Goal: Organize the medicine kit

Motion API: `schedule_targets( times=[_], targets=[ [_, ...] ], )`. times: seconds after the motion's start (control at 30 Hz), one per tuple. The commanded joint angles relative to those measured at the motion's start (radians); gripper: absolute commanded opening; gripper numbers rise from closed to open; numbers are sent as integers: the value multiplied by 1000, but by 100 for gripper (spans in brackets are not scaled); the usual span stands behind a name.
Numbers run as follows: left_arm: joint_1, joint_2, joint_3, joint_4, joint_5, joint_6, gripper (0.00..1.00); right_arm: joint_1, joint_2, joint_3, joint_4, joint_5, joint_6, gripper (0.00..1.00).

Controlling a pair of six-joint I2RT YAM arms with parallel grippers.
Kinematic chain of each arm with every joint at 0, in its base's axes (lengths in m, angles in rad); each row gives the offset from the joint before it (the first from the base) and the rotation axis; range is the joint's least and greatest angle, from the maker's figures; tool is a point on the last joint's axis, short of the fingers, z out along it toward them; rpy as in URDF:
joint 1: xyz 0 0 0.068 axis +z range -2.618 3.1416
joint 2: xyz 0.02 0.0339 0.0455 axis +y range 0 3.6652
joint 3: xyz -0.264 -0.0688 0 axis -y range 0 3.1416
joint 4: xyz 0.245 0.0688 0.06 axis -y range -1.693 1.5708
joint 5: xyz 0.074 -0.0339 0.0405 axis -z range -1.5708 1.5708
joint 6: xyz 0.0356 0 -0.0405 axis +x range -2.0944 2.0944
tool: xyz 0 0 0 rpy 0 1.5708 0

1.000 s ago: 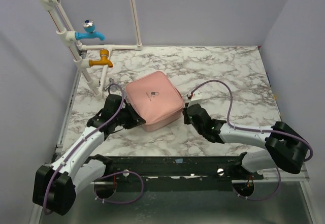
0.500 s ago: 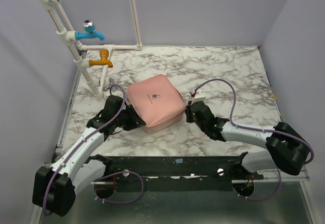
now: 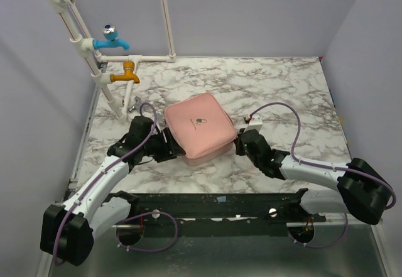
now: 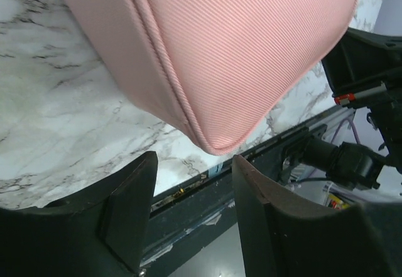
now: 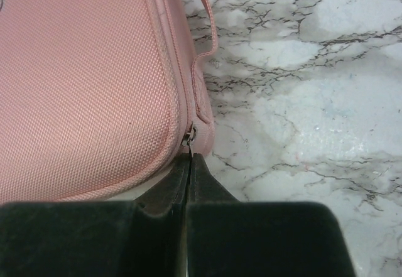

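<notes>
The medicine kit [image 3: 200, 125] is a pale pink zip case lying closed on the marble table [image 3: 282, 88], its pill logo facing up. My left gripper [image 3: 171, 149] is at the kit's near-left corner. In the left wrist view it [image 4: 195, 162] is open, with the kit's rounded corner [image 4: 220, 70] just beyond the fingertips and nothing between them. My right gripper [image 3: 239, 142] is at the kit's right corner. There, in the right wrist view, it [image 5: 190, 156] is shut on the metal zipper pull [image 5: 188, 137] beside the kit's fabric [image 5: 81, 82].
A blue tap [image 3: 112, 38] and an orange tap [image 3: 125, 74] hang from white pipes [image 3: 164, 13] at the back left. A small grey fitting [image 3: 133, 105] lies below them. The dark rail [image 3: 213, 205] at the table's near edge runs behind the arms.
The left gripper has opened and let go of the kit's corner. The kit has slid and turned to the right, and the right gripper has moved right with the zipper pull.
</notes>
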Motion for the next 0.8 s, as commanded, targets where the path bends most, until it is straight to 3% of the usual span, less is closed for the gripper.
schedule_targets(
  times=[0.0,0.3,0.77],
  targets=[
    [-59,-42,26,0,95,-10,57,50,-17,-31,-50,-3,56,1],
    [-324,-75,140,-39,17,-111,56,88,-24,-35,-43,0,63,1],
    [-387,191,102,148,-43,-141,50,183,-123,-59,-109,58,77,1]
  ],
)
